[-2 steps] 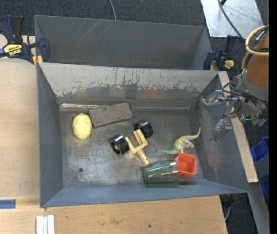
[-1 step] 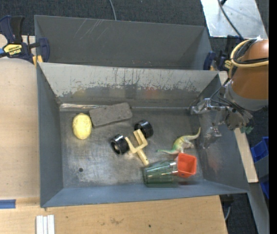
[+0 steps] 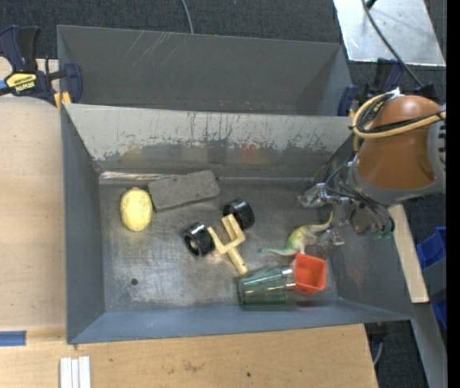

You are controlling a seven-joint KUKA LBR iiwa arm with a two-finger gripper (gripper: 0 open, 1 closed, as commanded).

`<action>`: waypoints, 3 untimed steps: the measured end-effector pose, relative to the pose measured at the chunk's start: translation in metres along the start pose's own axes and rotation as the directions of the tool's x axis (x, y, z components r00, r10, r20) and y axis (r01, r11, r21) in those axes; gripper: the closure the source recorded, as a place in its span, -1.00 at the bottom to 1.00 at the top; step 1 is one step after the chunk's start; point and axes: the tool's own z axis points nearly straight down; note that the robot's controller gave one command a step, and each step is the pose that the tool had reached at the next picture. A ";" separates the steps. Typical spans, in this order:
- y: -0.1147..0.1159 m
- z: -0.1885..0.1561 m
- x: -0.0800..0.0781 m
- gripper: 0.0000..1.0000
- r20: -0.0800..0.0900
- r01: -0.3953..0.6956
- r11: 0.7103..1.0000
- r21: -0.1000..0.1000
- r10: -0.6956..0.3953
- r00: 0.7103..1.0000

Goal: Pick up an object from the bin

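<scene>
gripper (image 3: pixel 331 226) low over green toy (image 3: pixel 298 239), right side of bin (image 3: pixel 84 217); grip state cannot be told. risk: toy nudged against orange cup (image 3: pixel 311 272), grasp missed.

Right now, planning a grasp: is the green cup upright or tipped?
Tipped: the green cup lies on its side.

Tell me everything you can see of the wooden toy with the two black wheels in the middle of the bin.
The wooden toy is pale bare-looking wood, fork-shaped, with a black wheel on each upper end: the left wheel and, higher, the right wheel. It lies flat on the floor of the bin near the middle, stem pointing down and right toward the green cup lying on its side. Whether the stem's end touches that cup cannot be told; nothing else touches it.
</scene>
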 end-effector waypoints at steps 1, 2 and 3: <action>0.002 0.016 -0.023 1.00 0.008 0.469 0.883 0.007 -0.469 0.883; 0.002 0.016 -0.023 1.00 0.008 0.468 0.884 0.006 -0.468 0.883; 0.005 -0.027 -0.021 1.00 -0.005 0.498 0.867 -0.008 -0.499 0.867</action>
